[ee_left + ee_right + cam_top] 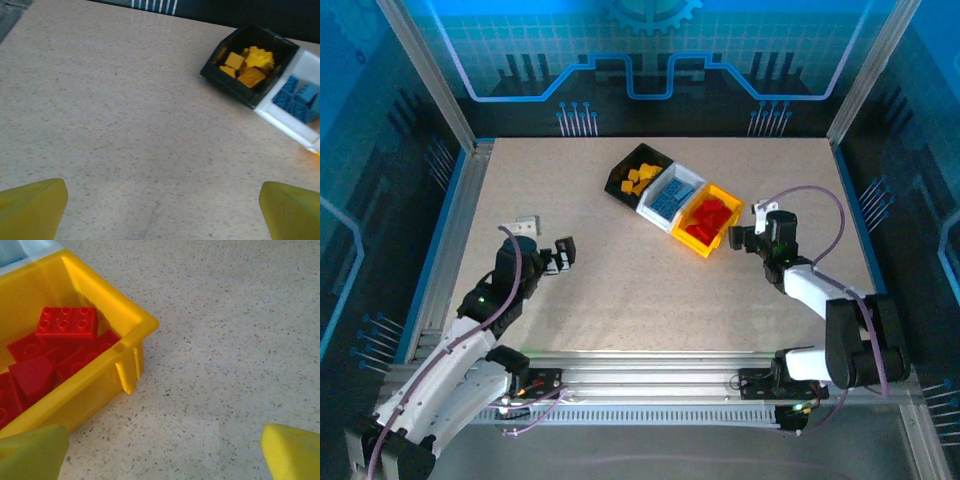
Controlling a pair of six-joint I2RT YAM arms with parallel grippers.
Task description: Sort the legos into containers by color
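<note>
Three joined bins stand in a diagonal row at the table's back middle. The black bin (631, 170) (248, 94) holds yellow-orange legos (642, 176) (250, 66). The white bin (689, 180) (291, 124) holds light blue legos (669, 200) (298, 96). The yellow-orange bin (729, 196) (100, 385) holds red legos (710, 217) (55, 347). My left gripper (555, 259) (162, 212) is open over bare table, left of the bins. My right gripper (748, 232) (165, 455) is open, empty, just right of the yellow-orange bin's corner.
Metal frame rails (455, 230) border the table on the left, right and front. Bare speckled surface lies between the two arms.
</note>
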